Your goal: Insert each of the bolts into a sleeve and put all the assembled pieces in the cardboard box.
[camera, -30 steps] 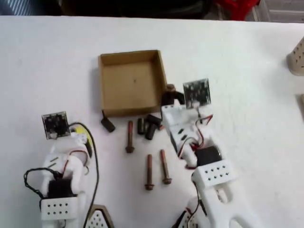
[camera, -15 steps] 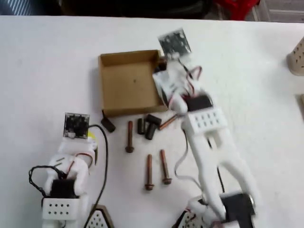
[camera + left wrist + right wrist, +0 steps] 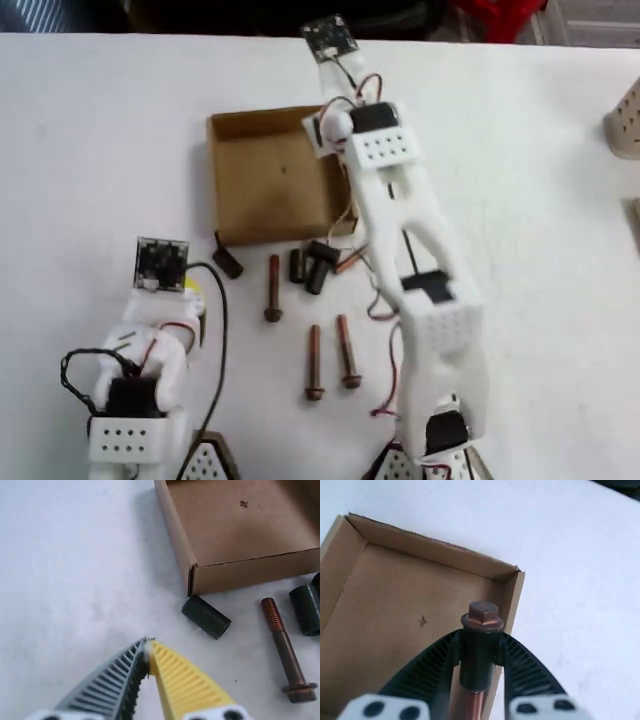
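**Right arm (image 3: pixel 400 220).** It stretches from the near edge of the white counter (image 3: pixel 100 150) to the far right corner of the cardboard box (image 3: pixel 262 185). In the wrist view, the black fingers (image 3: pixel 432 667) of the right end effector (image 3: pixel 479 642) are clamped on an assembled piece (image 3: pixel 478 662). This is a copper bolt seated in a dark sleeve. Its hexagonal head (image 3: pixel 481 617) projects from one end and the threaded shank (image 3: pixel 472 705) from the other. The piece hangs over the box's side wall, close to a corner; whether it touches the cardboard cannot be told.

**Left arm (image 3: pixel 135 365).** It sits near the front left of the counter, well apart from the box. The left end effector (image 3: pixel 148 649) is clenched on nothing, its grey finger (image 3: pixel 107 685) and yellow finger (image 3: pixel 182 687) meeting at the tips above bare counter.

**Loose parts.** One loose sleeve (image 3: pixel 206 616) lies on its side just beside the box's near left corner. A cluster of sleeves (image 3: pixel 310 266) lies in front of the box's near wall. Between these lies a loose bolt (image 3: pixel 272 288). Two further bolts (image 3: pixel 313 362) (image 3: pixel 346 352) lie side by side nearer the front edge. A fourth bolt (image 3: pixel 348 262) lies partly hidden beneath the right arm.
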`<state>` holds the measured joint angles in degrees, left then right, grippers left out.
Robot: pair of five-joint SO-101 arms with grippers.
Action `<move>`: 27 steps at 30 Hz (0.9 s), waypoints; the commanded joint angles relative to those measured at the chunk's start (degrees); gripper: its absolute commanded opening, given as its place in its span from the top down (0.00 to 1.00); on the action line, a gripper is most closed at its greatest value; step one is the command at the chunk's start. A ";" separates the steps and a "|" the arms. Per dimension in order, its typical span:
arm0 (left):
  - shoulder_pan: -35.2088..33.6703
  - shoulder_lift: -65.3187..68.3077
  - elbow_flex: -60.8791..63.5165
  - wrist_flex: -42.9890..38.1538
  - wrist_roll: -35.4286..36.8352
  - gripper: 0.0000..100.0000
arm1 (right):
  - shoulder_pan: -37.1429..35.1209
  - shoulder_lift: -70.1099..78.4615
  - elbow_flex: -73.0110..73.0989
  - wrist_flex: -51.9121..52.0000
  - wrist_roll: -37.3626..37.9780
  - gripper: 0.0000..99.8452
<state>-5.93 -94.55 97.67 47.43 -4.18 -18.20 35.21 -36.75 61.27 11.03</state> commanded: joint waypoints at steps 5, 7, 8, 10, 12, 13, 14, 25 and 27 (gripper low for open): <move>1.01 -0.66 -0.26 0.00 -0.53 0.98 | 0.48 21.67 -35.96 14.55 3.78 0.98; 1.01 -0.66 -0.26 0.00 -0.53 0.98 | 0.22 25.54 -40.97 18.68 7.74 0.98; 1.01 -0.66 -0.26 0.00 -0.53 0.98 | -0.13 27.21 -43.34 20.44 8.79 0.98; 1.01 -0.66 -0.26 0.00 -0.53 0.98 | -0.31 29.85 -47.03 22.64 9.05 0.97; 1.01 -0.66 -0.26 0.00 -0.53 0.98 | -0.31 31.69 -49.58 24.31 8.88 0.92; 1.01 -0.66 -0.26 0.00 -0.53 0.98 | -0.31 32.31 -50.46 25.19 8.79 0.88; 1.01 -0.66 -0.26 0.00 -0.53 0.98 | -0.31 32.66 -51.16 25.89 8.79 0.84; 1.01 -0.66 -0.26 0.00 -0.53 0.98 | -1.36 25.80 -52.13 32.04 8.79 0.82; 1.01 -0.66 -0.26 0.00 -0.53 0.98 | -1.71 22.73 -52.13 36.35 8.79 0.84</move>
<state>-5.93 -94.55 97.67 47.43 -4.18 -18.73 66.95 -86.68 91.43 19.38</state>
